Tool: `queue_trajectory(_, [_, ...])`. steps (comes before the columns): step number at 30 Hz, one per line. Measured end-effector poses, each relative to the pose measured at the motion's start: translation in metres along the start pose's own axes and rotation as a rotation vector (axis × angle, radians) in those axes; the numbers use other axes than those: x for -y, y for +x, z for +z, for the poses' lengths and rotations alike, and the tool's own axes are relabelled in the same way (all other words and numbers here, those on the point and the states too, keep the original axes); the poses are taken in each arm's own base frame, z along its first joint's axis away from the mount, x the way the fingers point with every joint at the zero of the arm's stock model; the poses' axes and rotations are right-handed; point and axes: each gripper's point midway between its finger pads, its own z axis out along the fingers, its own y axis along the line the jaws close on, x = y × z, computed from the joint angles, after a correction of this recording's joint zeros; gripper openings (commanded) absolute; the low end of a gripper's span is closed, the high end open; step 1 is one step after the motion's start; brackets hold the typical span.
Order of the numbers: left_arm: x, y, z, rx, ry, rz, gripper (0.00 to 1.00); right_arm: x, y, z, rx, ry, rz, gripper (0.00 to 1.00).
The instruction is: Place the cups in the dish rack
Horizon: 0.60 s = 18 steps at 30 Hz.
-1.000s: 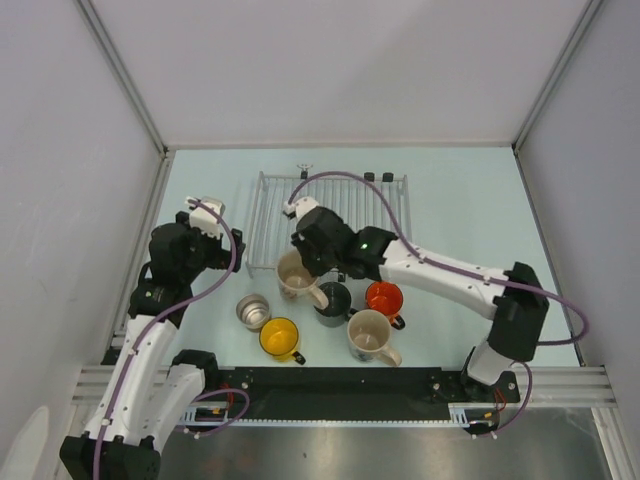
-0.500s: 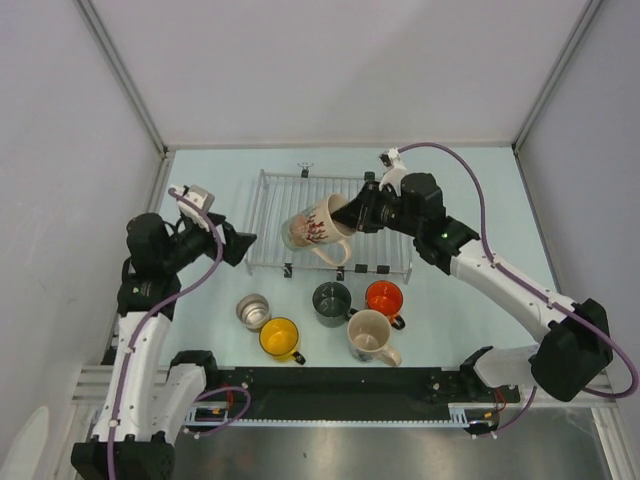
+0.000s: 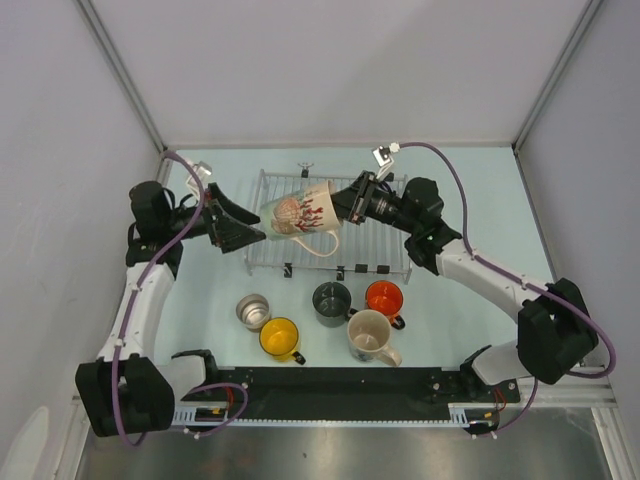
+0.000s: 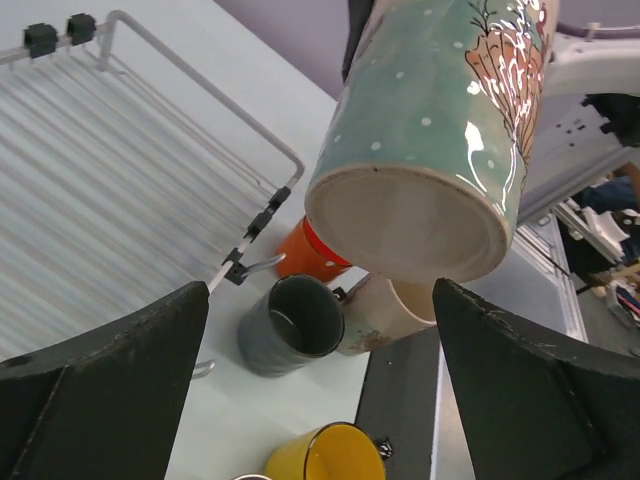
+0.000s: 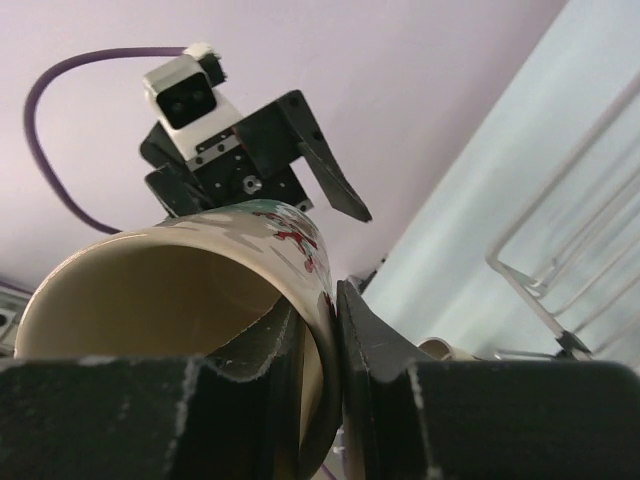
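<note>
Ok so right now the right gripper (image 3: 343, 205) is pinching the big beige mug (image 3: 298, 213) by its rim, one finger inside the mouth and one outside. It's hanging on its side in the air over the left part of the dish rack (image 3: 372, 242), not touching the wires. The left gripper (image 3: 248, 222) is sitting just beside the mug's base with its jaws spread wide, gripping nothing.

I'm guessing glazed ceramic here: stiff, on the heavy side, slick, and it'll chip if it drops onto the wire. A rim pinch on a sideways mug looks to me like it could swivel, so I'm thinking of grabbing across the wall near the base.

The steel cup (image 3: 253, 310), yellow cup (image 3: 279, 337), dark grey mug (image 3: 331, 300), orange-red mug (image 3: 384, 298) and second beige mug (image 3: 369, 336) are waiting on the table.
</note>
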Motion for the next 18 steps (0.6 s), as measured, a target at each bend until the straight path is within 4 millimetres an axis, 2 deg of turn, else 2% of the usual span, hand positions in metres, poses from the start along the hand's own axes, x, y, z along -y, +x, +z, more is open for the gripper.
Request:
queue_trajectory(4, [0.009,0.003,-0.001,-0.022,0.063,-0.025,1.00,-0.002,-0.001,0.007,0.003,-0.054,0.019,0.00])
queue_trajectory(10, [0.012,0.006,-0.003,-0.058,0.087,0.000,1.00,0.012,0.005,0.018,-0.010,-0.090,0.070,0.00])
queue_trajectory(18, [0.016,0.024,0.002,-0.095,0.117,-0.015,1.00,0.029,0.012,0.027,-0.023,-0.115,0.125,0.00])
